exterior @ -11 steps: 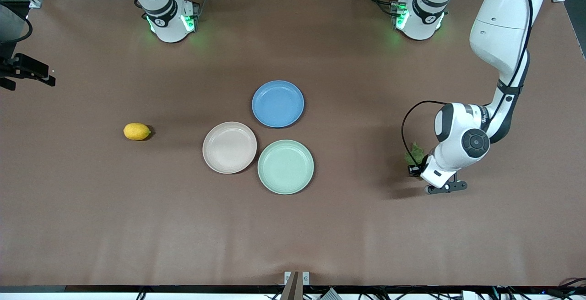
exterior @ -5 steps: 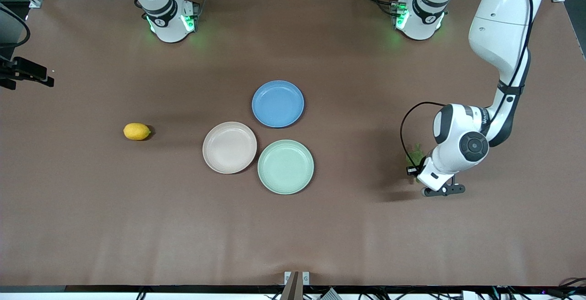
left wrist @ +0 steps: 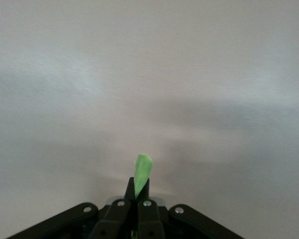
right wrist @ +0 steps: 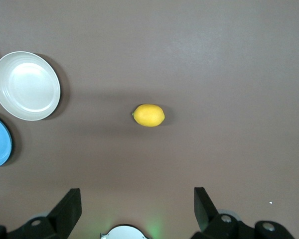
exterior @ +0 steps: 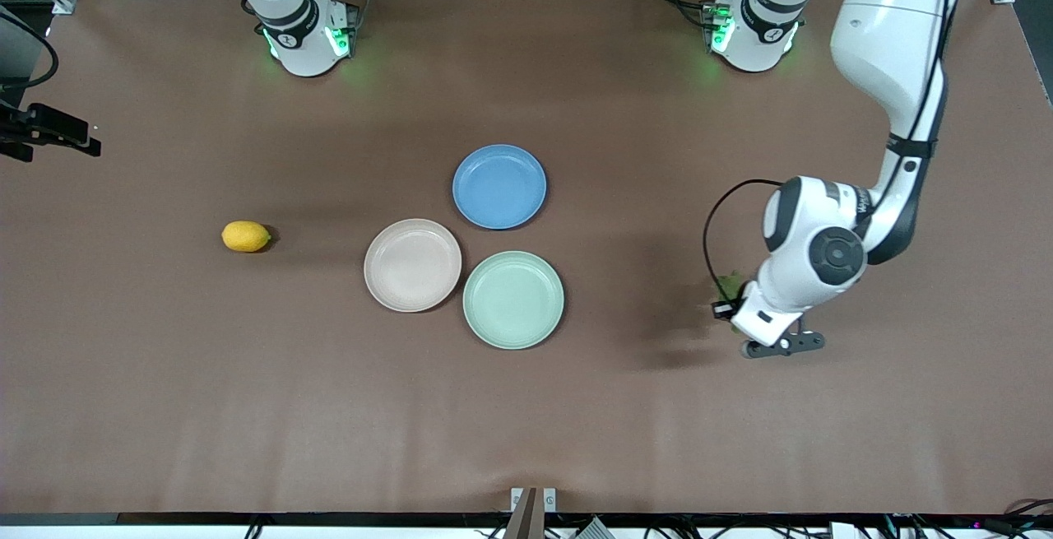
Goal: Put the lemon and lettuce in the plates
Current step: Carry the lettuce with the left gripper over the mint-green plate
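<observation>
since the earlier frames the lettuce [exterior: 729, 285] has been carried a little toward the plates, and the left gripper [exterior: 735, 314] has shifted with it; the lemon and all three plates lie where they were. the lettuce is pinched between the closed fingers of the left gripper [left wrist: 138, 188], a pale green tip poking out past them in the left wrist view [left wrist: 143, 168], and it is held up over bare table at the left arm's end. it is judged to be gripped by one edge so that it can be dropped flat into a plate.

the mint green plate [exterior: 513, 299] is the closest to it and is probably the target; the beige-pink plate [exterior: 412, 265] touches or nearly touches it toward the right arm's end. the blue plate [exterior: 499, 186] lies farther from the front camera, close beside both. all three are empty.

the lemon [exterior: 246, 236] rests on the table toward the right arm's end, well apart from the plates. the right gripper [right wrist: 137, 209] is held high above the lemon with its fingers spread wide, and the right arm waits.

the table [exterior: 526, 424] is covered in a plain brown mat. aluminium framing, cables and a heap of orange items are seen along the robots' edge.
</observation>
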